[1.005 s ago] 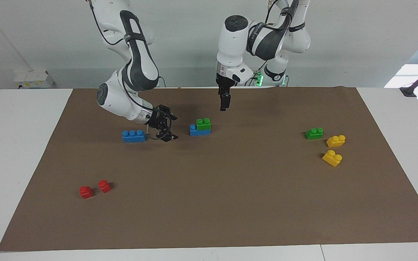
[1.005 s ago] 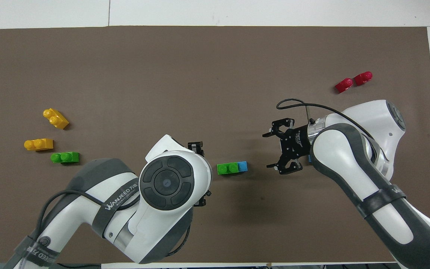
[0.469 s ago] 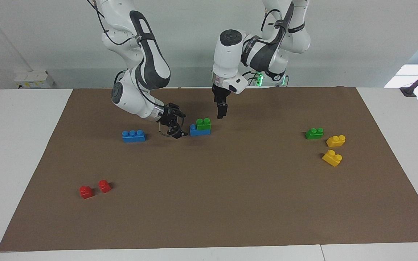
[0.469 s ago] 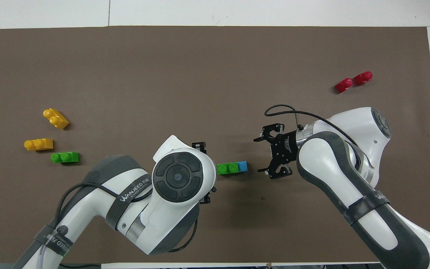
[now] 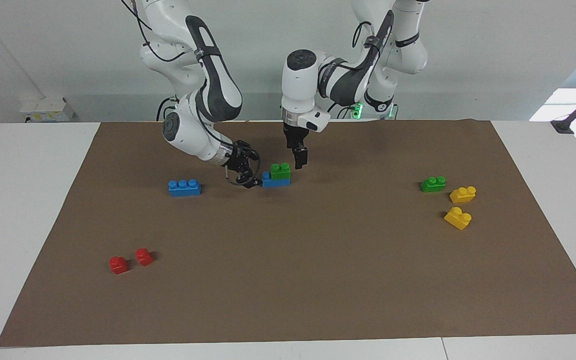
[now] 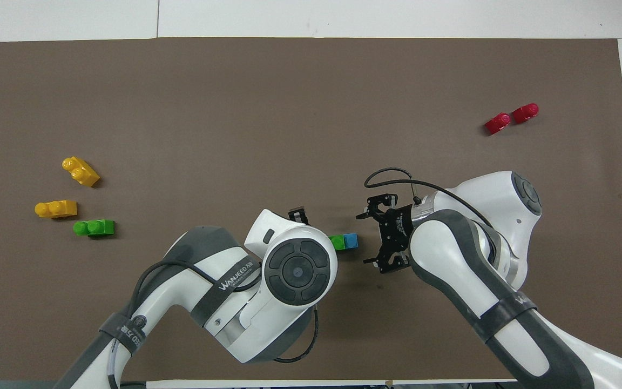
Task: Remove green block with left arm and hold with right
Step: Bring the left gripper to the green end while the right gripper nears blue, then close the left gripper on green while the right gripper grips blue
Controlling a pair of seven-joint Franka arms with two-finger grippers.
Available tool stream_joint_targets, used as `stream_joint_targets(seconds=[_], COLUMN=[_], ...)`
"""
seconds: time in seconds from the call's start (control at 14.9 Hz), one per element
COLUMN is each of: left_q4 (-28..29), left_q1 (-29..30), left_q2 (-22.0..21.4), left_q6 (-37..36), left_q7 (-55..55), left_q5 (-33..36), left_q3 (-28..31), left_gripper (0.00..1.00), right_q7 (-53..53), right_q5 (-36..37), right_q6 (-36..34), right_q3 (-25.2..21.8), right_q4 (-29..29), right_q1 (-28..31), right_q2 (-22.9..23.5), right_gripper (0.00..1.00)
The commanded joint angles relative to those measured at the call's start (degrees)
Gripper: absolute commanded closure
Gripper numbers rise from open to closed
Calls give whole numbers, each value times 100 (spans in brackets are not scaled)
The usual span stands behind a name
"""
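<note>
The bright green block (image 5: 280, 171) sits on a blue brick (image 5: 274, 181) on the brown mat; in the overhead view the left arm covers part of the green block (image 6: 337, 242). My left gripper (image 5: 299, 163) points down just beside the green block, toward the left arm's end of the table, its tips well above the block's top. In the overhead view it is mostly hidden under its own arm. My right gripper (image 5: 249, 173) with the wire loop is open and low, close to the blue brick's other end; it also shows in the overhead view (image 6: 370, 236).
A loose blue three-stud brick (image 5: 184, 187) lies toward the right arm's end. A darker green brick (image 5: 433, 184) and two yellow bricks (image 5: 463, 194) (image 5: 458, 218) lie toward the left arm's end. Two red bricks (image 5: 118, 265) (image 5: 144, 256) lie farther from the robots.
My right gripper has moved from beside the loose blue brick toward the stacked pair. My left gripper has come down and closer to the green block. The bricks have not moved.
</note>
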State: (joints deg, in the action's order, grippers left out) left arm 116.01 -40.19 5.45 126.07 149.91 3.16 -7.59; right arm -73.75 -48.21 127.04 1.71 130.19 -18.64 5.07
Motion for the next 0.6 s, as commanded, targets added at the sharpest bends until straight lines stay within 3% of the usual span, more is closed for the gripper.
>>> stream_joint_targets(seconds=[0.0, 0.54], left_q4=[70, 62], left_q1=[-51, -199], left_q2=[62, 544], left_q6=[251, 612], left_q7=[152, 266], left_q5=[123, 141], left_q3=[83, 83], left_gripper=[0, 0], right_q7=[168, 212], right_q5=[-338, -549], right_q6=[303, 786], right_q3=[5, 14], right_q4=[191, 182], right_q1=[-104, -307], right_q2=[-51, 204], right_gripper=[3, 2])
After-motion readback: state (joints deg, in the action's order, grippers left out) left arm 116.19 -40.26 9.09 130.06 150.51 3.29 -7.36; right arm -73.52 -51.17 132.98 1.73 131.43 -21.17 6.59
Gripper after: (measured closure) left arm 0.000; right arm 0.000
